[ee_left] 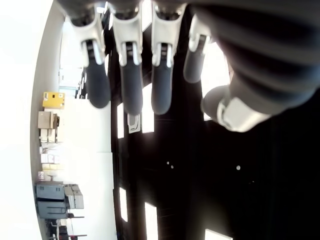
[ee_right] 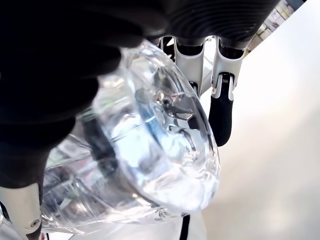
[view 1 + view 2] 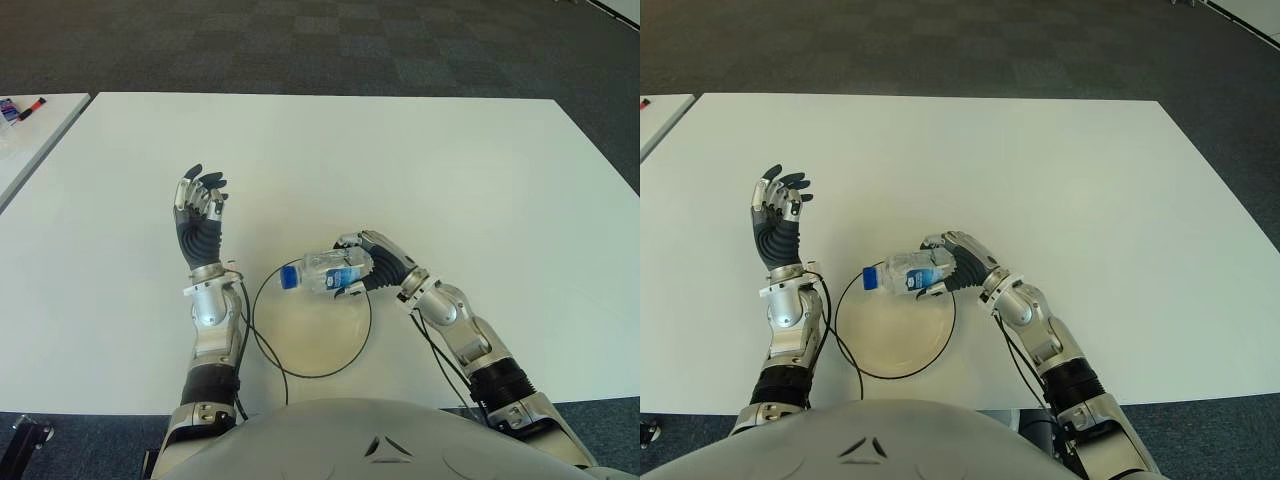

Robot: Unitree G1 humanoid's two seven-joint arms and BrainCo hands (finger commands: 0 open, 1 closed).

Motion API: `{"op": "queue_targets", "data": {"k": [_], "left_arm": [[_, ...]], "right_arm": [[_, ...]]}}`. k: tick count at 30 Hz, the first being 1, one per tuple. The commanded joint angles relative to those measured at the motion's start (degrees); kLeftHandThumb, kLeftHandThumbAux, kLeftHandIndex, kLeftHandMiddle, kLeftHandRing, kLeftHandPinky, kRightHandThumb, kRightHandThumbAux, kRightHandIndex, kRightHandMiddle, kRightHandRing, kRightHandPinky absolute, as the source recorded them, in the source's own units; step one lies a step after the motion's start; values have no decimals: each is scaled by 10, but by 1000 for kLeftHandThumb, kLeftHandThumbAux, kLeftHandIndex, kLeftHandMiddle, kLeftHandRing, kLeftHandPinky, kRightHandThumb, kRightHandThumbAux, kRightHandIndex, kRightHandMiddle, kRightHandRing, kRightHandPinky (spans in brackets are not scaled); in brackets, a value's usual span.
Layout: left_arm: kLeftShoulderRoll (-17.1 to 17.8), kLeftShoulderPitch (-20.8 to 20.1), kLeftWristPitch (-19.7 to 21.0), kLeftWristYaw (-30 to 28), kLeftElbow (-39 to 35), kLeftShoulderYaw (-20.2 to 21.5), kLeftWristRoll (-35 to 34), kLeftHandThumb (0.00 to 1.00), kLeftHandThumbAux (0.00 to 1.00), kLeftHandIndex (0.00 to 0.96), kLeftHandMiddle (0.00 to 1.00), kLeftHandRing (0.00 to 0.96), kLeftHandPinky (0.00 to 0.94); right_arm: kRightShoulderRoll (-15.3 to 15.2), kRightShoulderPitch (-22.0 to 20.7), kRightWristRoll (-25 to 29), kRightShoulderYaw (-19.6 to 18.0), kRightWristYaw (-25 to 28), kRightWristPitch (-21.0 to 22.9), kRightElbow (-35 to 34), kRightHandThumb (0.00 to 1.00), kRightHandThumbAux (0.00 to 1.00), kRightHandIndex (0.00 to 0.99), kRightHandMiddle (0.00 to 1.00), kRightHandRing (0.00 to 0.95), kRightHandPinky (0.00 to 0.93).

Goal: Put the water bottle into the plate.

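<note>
Left eye view: right hand (image 3: 372,266) gripping water bottle (image 3: 322,272) sideways, cap end over plate (image 3: 345,355) rim. Left hand (image 3: 200,215) open, raised beside plate's left.

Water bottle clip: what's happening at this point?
The right hand has its fingers closed around the water bottle, held on its side, blue cap toward the robot's left, over the far rim of the plate. Whether it touches the plate is unclear. The left hand is raised, empty, left of the plate.

The right hand (image 3: 958,262) grips the water bottle (image 3: 908,273) sideways over the plate (image 3: 895,335) rim.
</note>
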Motion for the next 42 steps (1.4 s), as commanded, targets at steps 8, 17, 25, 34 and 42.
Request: {"op": "queue_targets", "data": {"k": [8, 17, 25, 34, 42], "left_arm": [[-3, 2, 8, 0, 5, -1, 6, 581, 555, 206, 332, 343, 379], [-4, 1, 1, 3, 5, 0, 12, 583, 562, 206, 334, 344, 373], [-3, -1, -10, 6, 11, 2, 17, 591, 577, 207, 339, 349, 387], [-1, -3, -16, 9, 17, 5, 27, 579, 589, 206, 341, 349, 380], [-1, -3, -12, 6, 18, 5, 23, 575, 585, 208, 337, 346, 381]], "right_arm": [[6, -17, 26, 20, 41, -15, 23, 1000, 662, 409, 536, 559, 437], [8, -23, 35, 23, 49, -30, 38, 1000, 666, 397, 519, 510, 430], [9, -24, 30, 23, 46, -32, 44, 1000, 663, 415, 543, 542, 429], [12, -27, 33, 23, 45, -35, 53, 1000, 665, 402, 523, 508, 427], [16, -31, 34, 23, 44, -46, 66, 1000, 665, 407, 528, 500, 424]]}}
